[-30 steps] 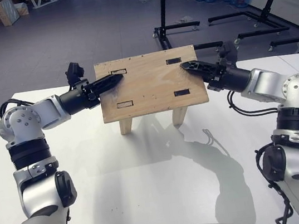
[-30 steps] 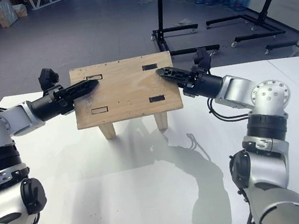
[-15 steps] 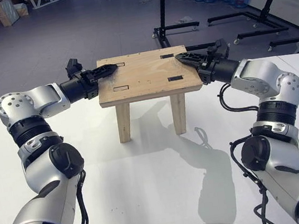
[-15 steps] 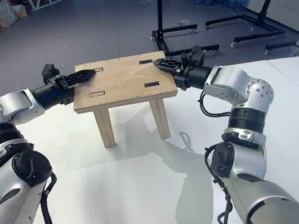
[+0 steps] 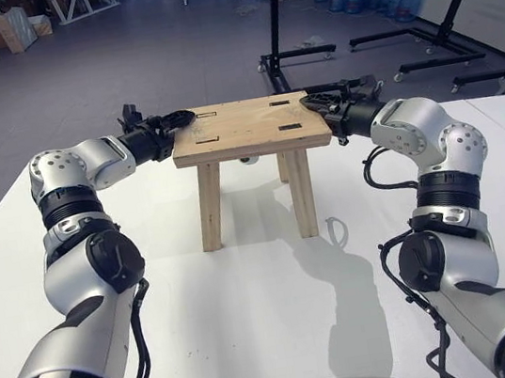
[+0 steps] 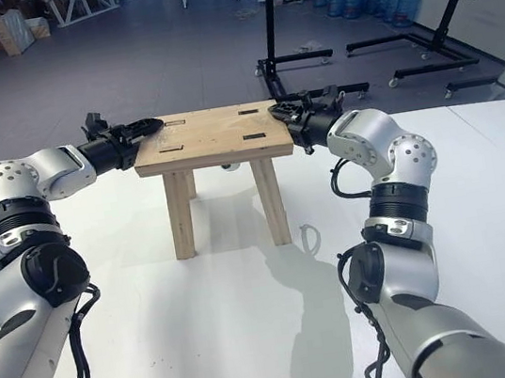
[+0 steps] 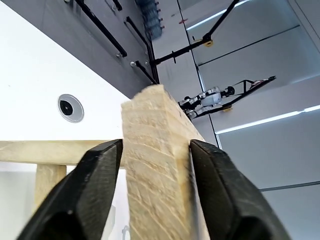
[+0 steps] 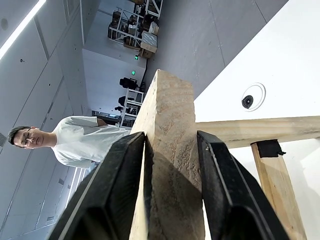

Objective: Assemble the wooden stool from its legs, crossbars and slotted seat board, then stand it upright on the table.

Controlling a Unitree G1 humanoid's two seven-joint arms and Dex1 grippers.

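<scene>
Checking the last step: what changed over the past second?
The left claw and right claw swung the stool from tipped toward the robot to upright; its seat board is now level, legs reaching down to the table. Both claws stayed shut on the seat board's opposite edges.

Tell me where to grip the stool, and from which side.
Grip the seat board at its two short end edges, coming in level from either side, as the left gripper and right gripper do: it is flat, thin and overhangs the legs.
</scene>
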